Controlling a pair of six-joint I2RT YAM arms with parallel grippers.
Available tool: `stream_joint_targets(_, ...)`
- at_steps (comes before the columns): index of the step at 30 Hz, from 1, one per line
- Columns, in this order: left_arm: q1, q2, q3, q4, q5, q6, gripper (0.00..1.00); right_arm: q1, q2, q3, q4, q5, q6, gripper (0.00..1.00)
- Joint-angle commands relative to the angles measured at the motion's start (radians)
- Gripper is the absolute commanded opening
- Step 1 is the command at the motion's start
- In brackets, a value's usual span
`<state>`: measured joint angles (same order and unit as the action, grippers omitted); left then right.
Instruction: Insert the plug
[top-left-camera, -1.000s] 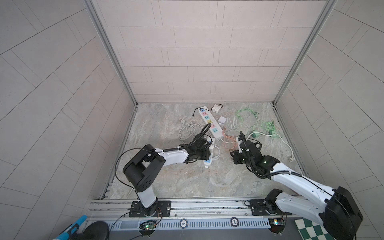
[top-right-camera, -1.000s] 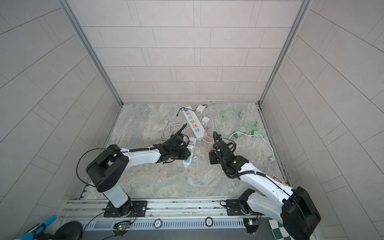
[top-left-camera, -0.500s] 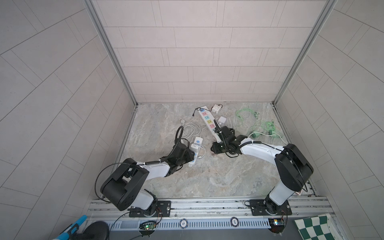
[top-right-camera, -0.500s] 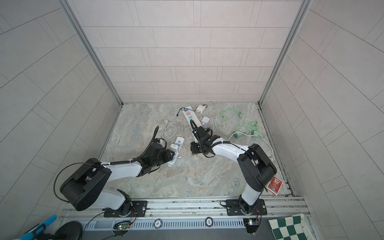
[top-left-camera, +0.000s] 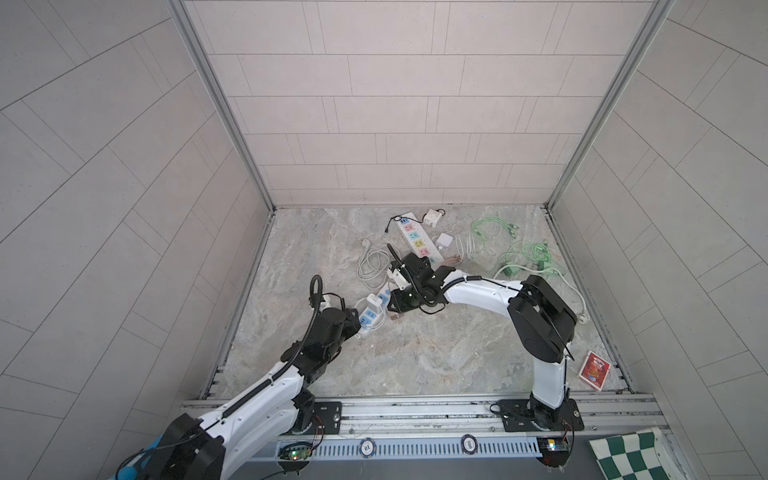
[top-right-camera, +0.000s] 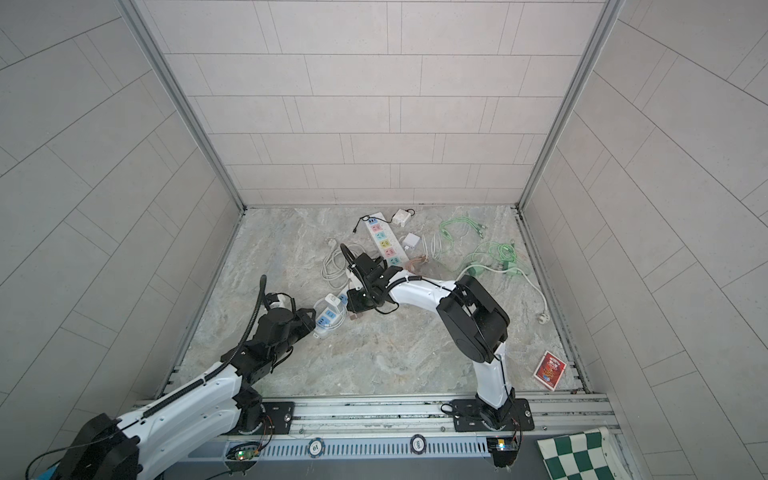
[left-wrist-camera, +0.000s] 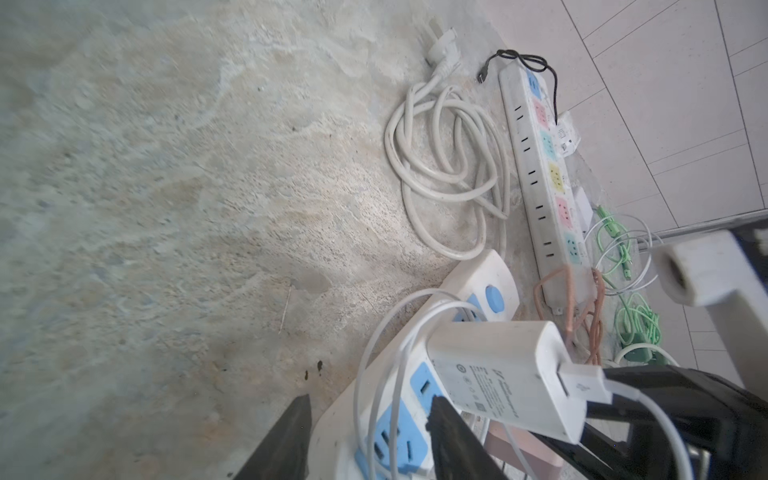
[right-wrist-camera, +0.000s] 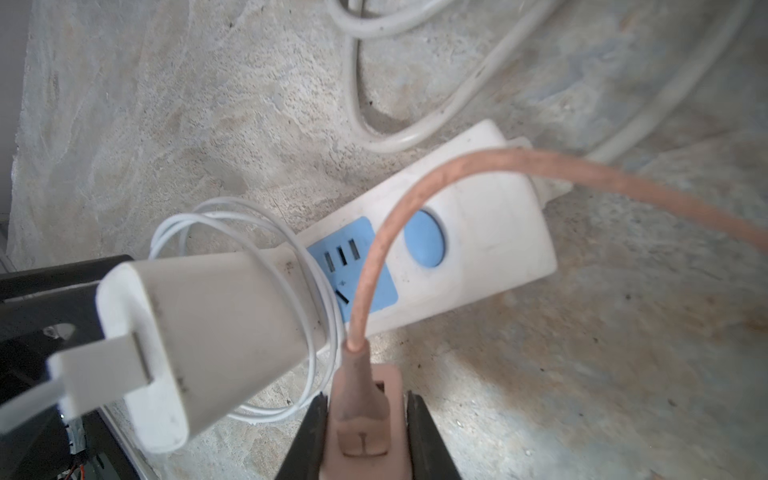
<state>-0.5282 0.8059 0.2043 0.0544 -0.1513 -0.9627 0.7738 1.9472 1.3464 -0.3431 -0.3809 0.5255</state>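
**Pink plug clamped just beside the small power strip**

In both top views your right gripper (top-left-camera: 394, 311) reaches across the middle and is clenched on the pink plug (top-left-camera: 397, 318). The plug sits close to the tabletop (top-left-camera: 415, 365), just beside the small power strip (top-left-camera: 371, 314). A white charger (top-left-camera: 374, 300) stands plugged into that strip. Your left gripper (top-left-camera: 356, 325) is at the strip's near end. Farther back lie a long power strip (top-left-camera: 417, 241), a coiled white cord (top-left-camera: 371, 266) and green cables (top-left-camera: 528, 254). A red card pack (top-left-camera: 595, 370) lies well apart, near the front right.

In the left wrist view your left gripper (left-wrist-camera: 370, 436) has its jaws spread, straddling the end of the small power strip (left-wrist-camera: 473, 270). A sliver of tabletop shows between one finger (left-wrist-camera: 291, 440) and the strip's edge, so this gripper is released, not squeezing. The white charger (left-wrist-camera: 498, 374) stands in one of the blue sockets.

In the right wrist view your right gripper (right-wrist-camera: 368, 401) pinches the pink plug (right-wrist-camera: 365, 432), with a finger (right-wrist-camera: 305, 440) pressed on each side. The pink cable (right-wrist-camera: 519, 157) arcs from the plug over the small power strip (right-wrist-camera: 498, 232). The plug is off the strip's edge, next to the white charger (right-wrist-camera: 216, 332), and is in no socket. A free blue socket (right-wrist-camera: 353, 266) lies just beyond it.
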Motion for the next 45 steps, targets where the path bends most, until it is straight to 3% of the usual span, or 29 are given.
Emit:
stream_joint_targets(1, 0.008, -0.022, 0.028, -0.112, -0.048, 0.043, 0.55, -0.001, 0.037, 0.063, 0.003, -0.048, 0.012, 0.0)
stream_joint_targets(7, 0.024, 0.06, 0.055, -0.061, -0.023, 0.081, 0.58, -0.013, 0.171, 0.257, -0.087, -0.134, -0.06, 0.0)
stream_joint_targets(10, 0.055, 0.104, 0.076, -0.04, -0.005, 0.116, 0.59, -0.016, 0.239, 0.352, -0.13, -0.284, -0.155, 0.0)
stream_joint_targets(15, 0.138, 0.151, 0.119, -0.024, 0.038, 0.16, 0.59, -0.019, 0.352, 0.585, -0.443, -0.295, -0.333, 0.0)
stream_joint_targets(23, 0.195, 0.2, 0.159, -0.024, 0.036, 0.206, 0.61, -0.044, 0.09, 0.343, -0.354, -0.172, -0.307, 0.0)
stream_joint_targets(28, 0.265, 0.261, 0.185, -0.028, 0.1, 0.212, 0.62, -0.061, -0.05, 0.22, -0.289, -0.109, -0.279, 0.0)
stream_joint_targets(31, 0.273, 0.268, 0.182, -0.037, 0.088, 0.208, 0.62, -0.088, -0.066, 0.203, -0.272, -0.054, -0.265, 0.0)
stream_joint_targets(37, 0.278, 0.257, 0.156, -0.02, 0.039, 0.216, 0.62, -0.126, -0.071, 0.163, -0.21, -0.073, -0.243, 0.0)
stream_joint_targets(45, 0.279, 0.377, 0.21, 0.057, 0.106, 0.27, 0.57, -0.126, -0.145, 0.039, -0.147, -0.081, -0.217, 0.0)
